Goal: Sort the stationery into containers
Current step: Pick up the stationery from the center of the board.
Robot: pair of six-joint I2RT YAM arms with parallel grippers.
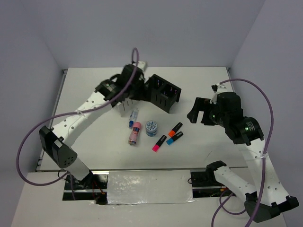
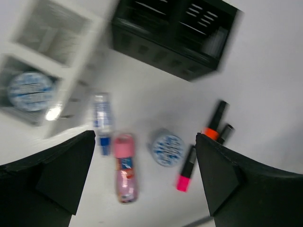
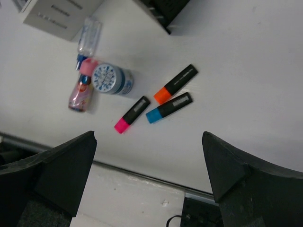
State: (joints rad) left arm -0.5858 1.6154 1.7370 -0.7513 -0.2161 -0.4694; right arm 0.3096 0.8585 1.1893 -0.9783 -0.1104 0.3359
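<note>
My left gripper (image 1: 127, 92) is open and empty above the white box (image 1: 123, 109). In the left wrist view (image 2: 145, 142) one tape roll (image 2: 31, 91) lies in a compartment of the white box (image 2: 71, 61). The black box (image 1: 163, 93) stands to its right. On the table lie the blue-white stick (image 1: 133, 118), the pink tube (image 1: 135, 133), a second tape roll (image 1: 152, 127), and the orange (image 1: 175, 127), blue (image 1: 174, 137) and pink (image 1: 159, 143) highlighters. My right gripper (image 1: 198, 111) is open and empty, hanging right of them (image 3: 149, 139).
The table's near edge with a metal strip (image 3: 142, 175) runs below the highlighters. Purple cables (image 1: 28, 142) loop beside both arms. White walls close the table in at the back and sides.
</note>
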